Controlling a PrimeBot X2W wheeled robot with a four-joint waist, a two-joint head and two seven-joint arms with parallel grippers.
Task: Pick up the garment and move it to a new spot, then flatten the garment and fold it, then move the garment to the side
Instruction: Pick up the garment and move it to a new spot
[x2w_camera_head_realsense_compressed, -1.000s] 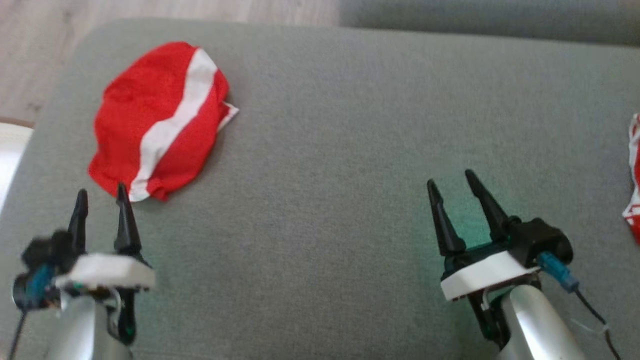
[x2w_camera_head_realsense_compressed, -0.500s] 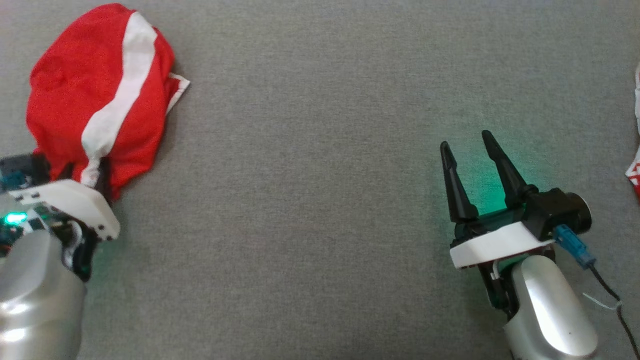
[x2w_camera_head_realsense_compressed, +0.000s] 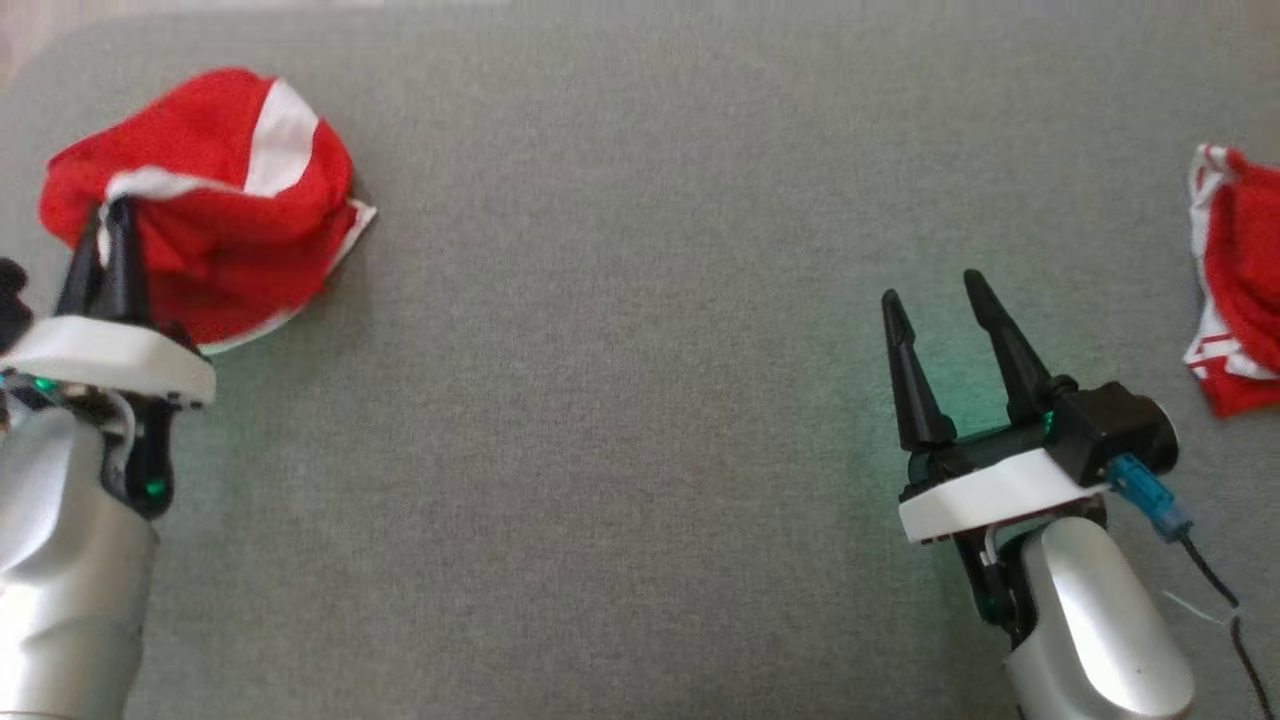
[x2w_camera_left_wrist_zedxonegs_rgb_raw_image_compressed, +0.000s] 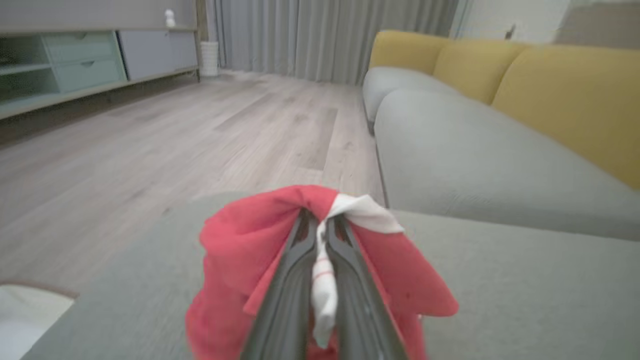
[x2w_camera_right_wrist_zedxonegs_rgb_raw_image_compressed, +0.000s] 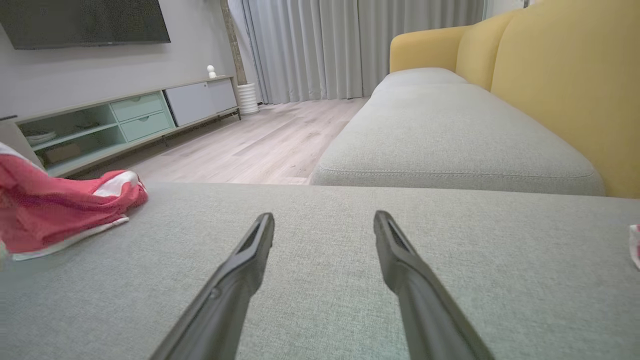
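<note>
The garment (x2w_camera_head_realsense_compressed: 230, 215) is red cloth with a white stripe, bunched at the far left of the grey cushion (x2w_camera_head_realsense_compressed: 620, 350). My left gripper (x2w_camera_head_realsense_compressed: 108, 215) is shut on its near edge, and the pinched part is pulled up. In the left wrist view the two fingers (x2w_camera_left_wrist_zedxonegs_rgb_raw_image_compressed: 345, 280) clamp a white strip of the garment (x2w_camera_left_wrist_zedxonegs_rgb_raw_image_compressed: 240, 250) between them. My right gripper (x2w_camera_head_realsense_compressed: 935, 290) hovers open over bare cushion at the right, holding nothing. From the right wrist view the garment (x2w_camera_right_wrist_zedxonegs_rgb_raw_image_compressed: 55, 205) lies at the far left, well apart from that gripper (x2w_camera_right_wrist_zedxonegs_rgb_raw_image_compressed: 324, 220).
Another red and white cloth (x2w_camera_head_realsense_compressed: 1235, 290) lies at the cushion's right edge. Past the cushion's far edge is wooden floor (x2w_camera_left_wrist_zedxonegs_rgb_raw_image_compressed: 150, 140), a grey and yellow sofa (x2w_camera_right_wrist_zedxonegs_rgb_raw_image_compressed: 450, 130) and a low cabinet (x2w_camera_right_wrist_zedxonegs_rgb_raw_image_compressed: 125, 120). A dark cable (x2w_camera_head_realsense_compressed: 1205, 580) trails from the right wrist.
My left gripper reached into the garment's near edge, shut on it and lifted it, so the cloth now bunches up. The head camera shifted. The right gripper stays open.
</note>
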